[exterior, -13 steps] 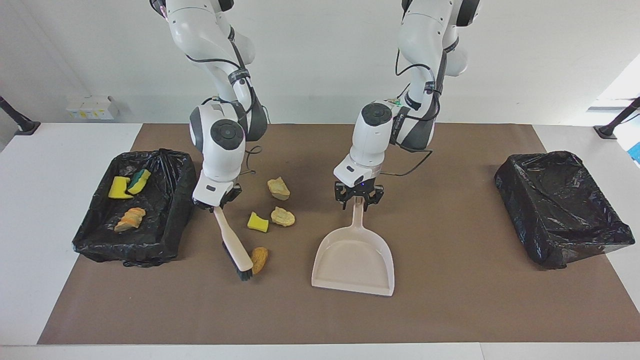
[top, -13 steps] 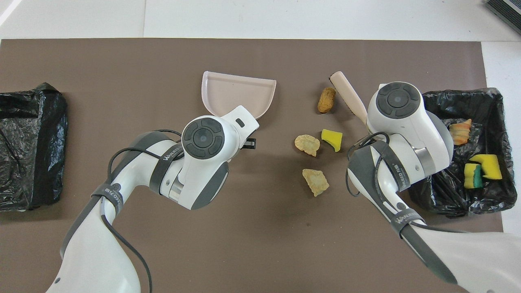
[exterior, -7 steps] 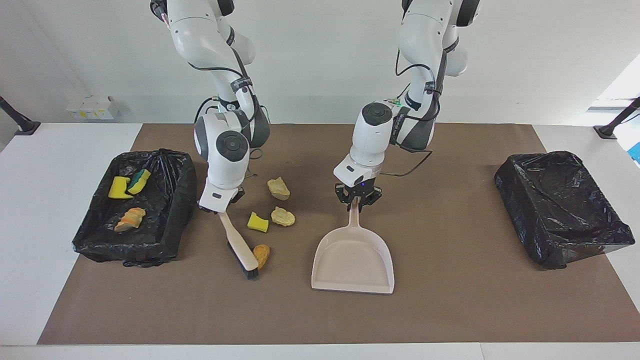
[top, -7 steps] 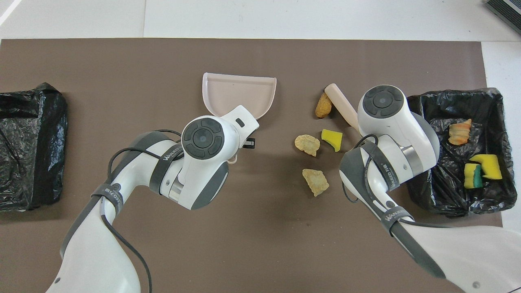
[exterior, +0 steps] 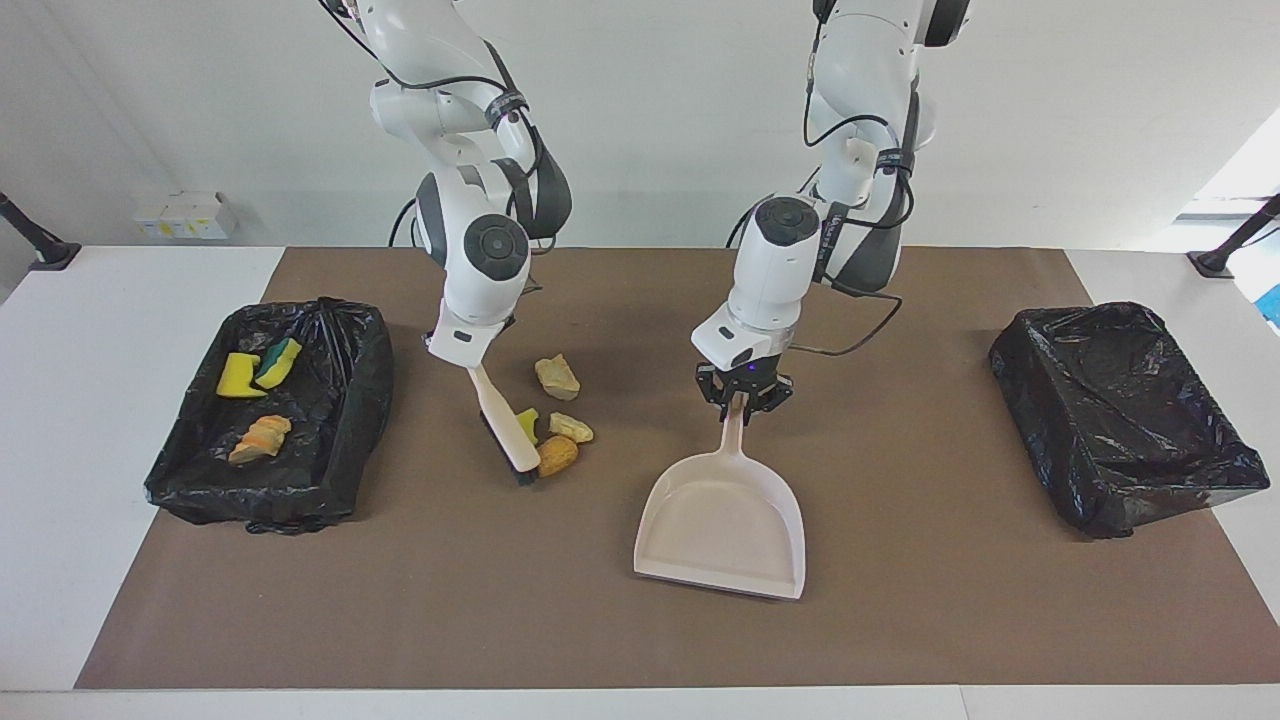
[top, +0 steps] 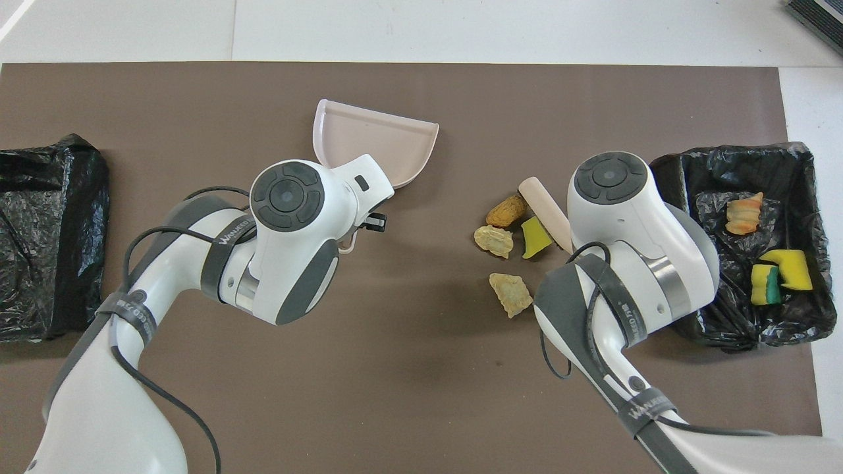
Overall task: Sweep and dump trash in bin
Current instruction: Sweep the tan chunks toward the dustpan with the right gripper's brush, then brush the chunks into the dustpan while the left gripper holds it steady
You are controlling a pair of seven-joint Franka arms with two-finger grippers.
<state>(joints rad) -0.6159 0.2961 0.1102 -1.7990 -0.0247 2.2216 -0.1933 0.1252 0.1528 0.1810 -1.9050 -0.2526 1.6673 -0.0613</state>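
Four scraps (exterior: 556, 424) lie loose mid-tabletop against the brush (exterior: 505, 430) clamped in the right claw (exterior: 470, 362); three sit in the black-lined bin (exterior: 345, 400) beside. Left claw (exterior: 745, 395) grips the dustpan (exterior: 725, 520) handle nearby.

Trash, seven scraps. Centre-left of the facing view, on the brown mat: orange-brown lump (exterior: 557, 455), yellow sponge piece (exterior: 527, 422) and pale beige chunk (exterior: 571, 428) bunched together, touching or nearly so; second beige chunk (exterior: 556, 377) just above them, apart. Left of frame, in the black-lined bin (exterior: 340, 440): yellow sponge (exterior: 238, 376), green-backed sponge (exterior: 277, 362), orange-beige lump (exterior: 260, 439).
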